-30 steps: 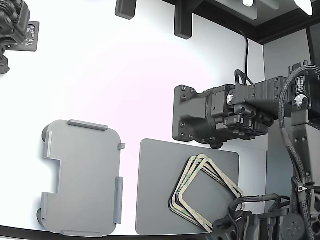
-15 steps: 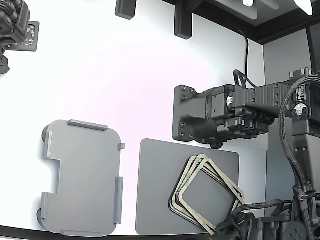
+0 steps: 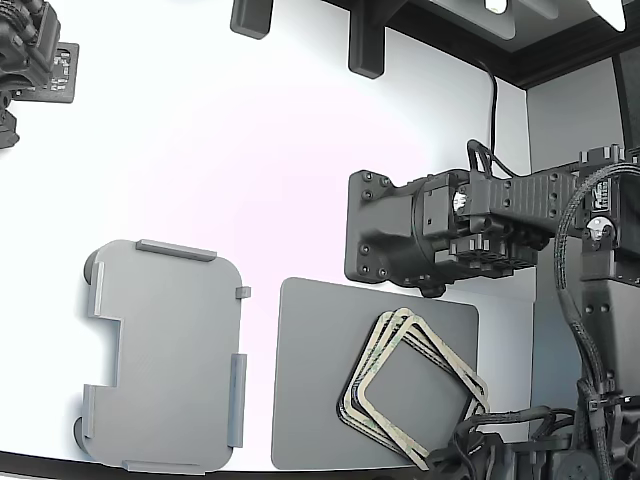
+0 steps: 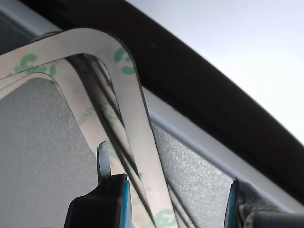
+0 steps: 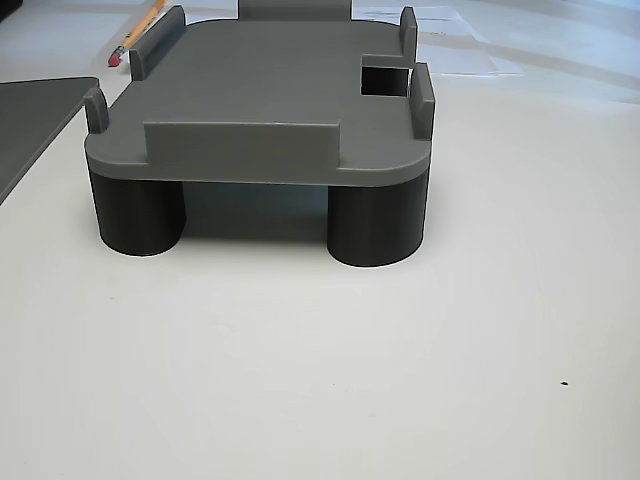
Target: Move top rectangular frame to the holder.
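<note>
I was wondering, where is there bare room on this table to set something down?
The holder is empty on top. The white table is bare beyond it and in the strip between it and the dark grey mat. That mat's holder-side half is free. Its other half is crowded: the stacked frames lie there, with the gripper straddling the top frame.
</note>
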